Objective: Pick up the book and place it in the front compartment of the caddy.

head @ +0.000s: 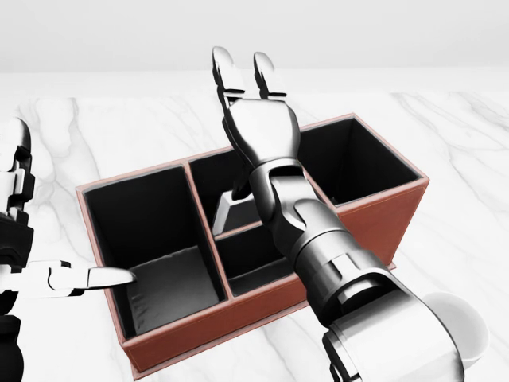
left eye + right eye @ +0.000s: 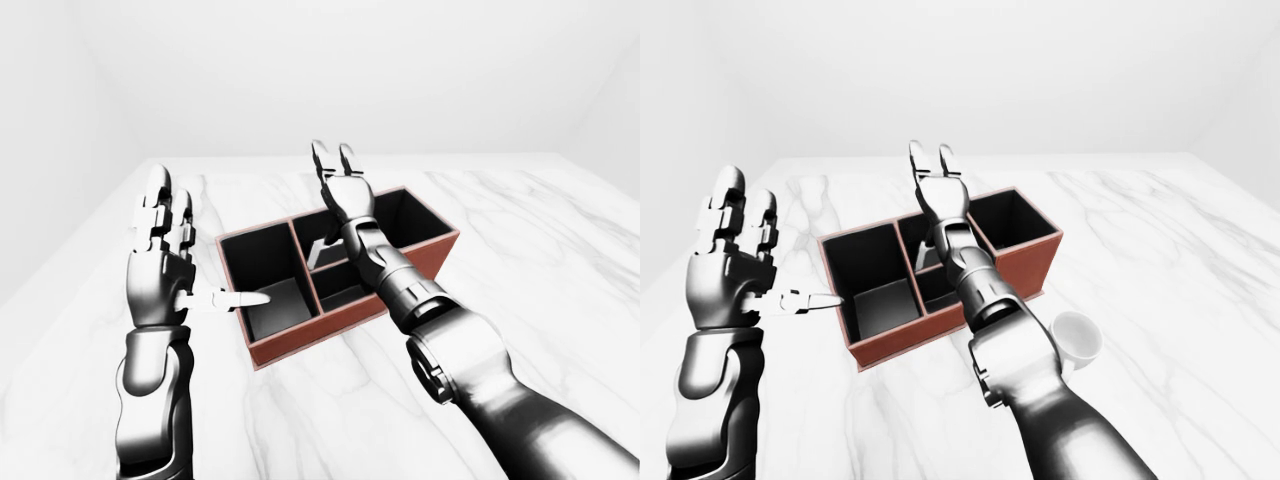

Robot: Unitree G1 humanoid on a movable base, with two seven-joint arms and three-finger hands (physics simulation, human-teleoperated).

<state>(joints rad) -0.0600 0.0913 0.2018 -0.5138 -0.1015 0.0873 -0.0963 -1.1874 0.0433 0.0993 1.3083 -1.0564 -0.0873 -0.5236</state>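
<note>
The caddy [image 1: 207, 330] is a red-brown box with black insides, standing on the white marble table [image 1: 95, 127]. It has a large left compartment, two small middle ones and a large right one. A light grey flat slab, apparently the book [image 1: 229, 213], leans inside the upper middle compartment, partly hidden by my right forearm. My right hand [image 1: 243, 72] is open and empty above that compartment, fingers stretched toward the top of the view. My left hand [image 2: 170, 250] is open and empty left of the caddy, its thumb over the left compartment's rim.
A white cup [image 2: 1076, 336] stands on the table just right of the caddy's lower right corner, beside my right arm. The table's left edge [image 2: 70, 260] runs close to my left hand. Plain white walls surround the table.
</note>
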